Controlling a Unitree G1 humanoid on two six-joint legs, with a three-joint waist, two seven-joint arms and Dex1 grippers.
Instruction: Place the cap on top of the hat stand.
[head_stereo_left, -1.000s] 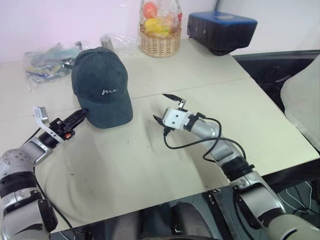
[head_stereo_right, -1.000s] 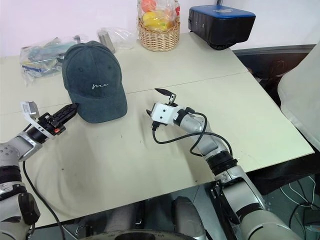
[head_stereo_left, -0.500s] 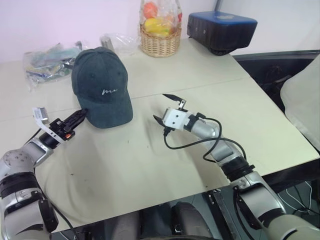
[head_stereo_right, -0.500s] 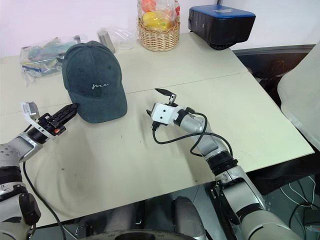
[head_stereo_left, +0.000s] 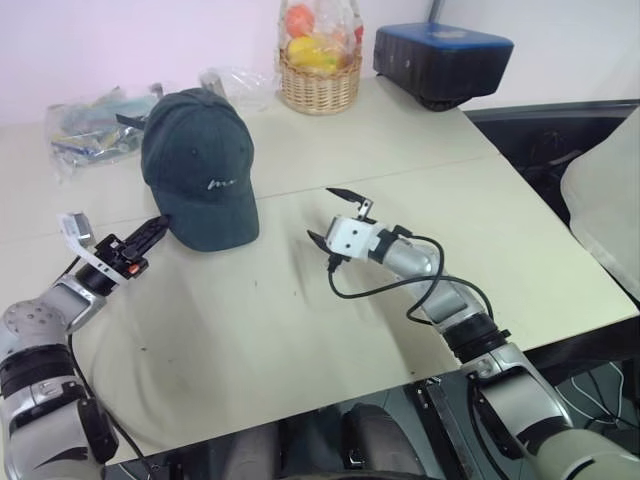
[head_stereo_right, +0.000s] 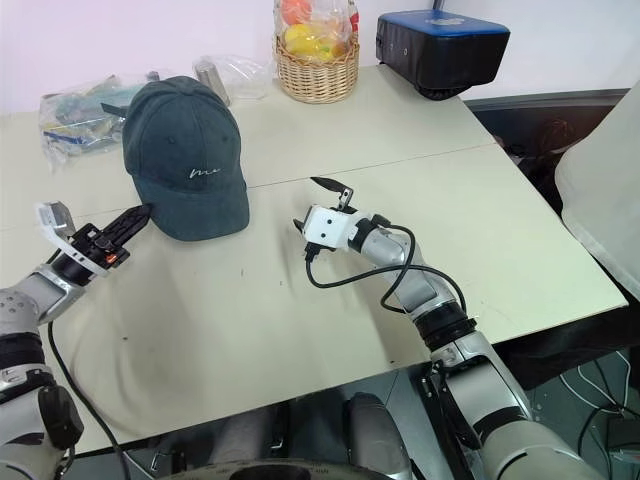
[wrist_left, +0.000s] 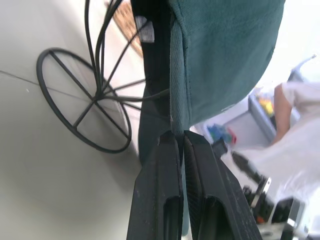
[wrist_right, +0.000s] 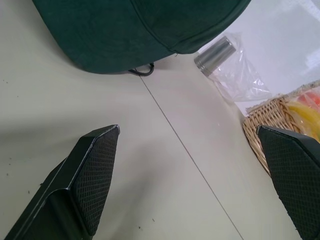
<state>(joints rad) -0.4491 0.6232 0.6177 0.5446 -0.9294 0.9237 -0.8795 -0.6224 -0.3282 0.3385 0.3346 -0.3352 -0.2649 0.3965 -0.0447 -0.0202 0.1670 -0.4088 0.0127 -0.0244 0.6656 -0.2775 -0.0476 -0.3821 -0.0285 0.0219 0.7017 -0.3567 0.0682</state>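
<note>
Left tool (head_stereo_left: 160, 222) pinches the cap (head_stereo_left: 200, 165) brim, reaching forward; right tool (head_stereo_left: 335, 215) gapes wide, empty.

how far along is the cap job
Just begun: the cap still sits over the hat stand. In hand: the left hand is shut on the brim edge. Left: draw the cap off the stand, let go and back away. The right hand waits open.

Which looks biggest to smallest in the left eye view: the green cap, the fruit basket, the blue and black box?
1. The cap, clearly largest, though it sits nearer the camera.
2. The blue and black box.
3. The wicker fruit basket, smallest; it and the box stand about equally far away.
</note>
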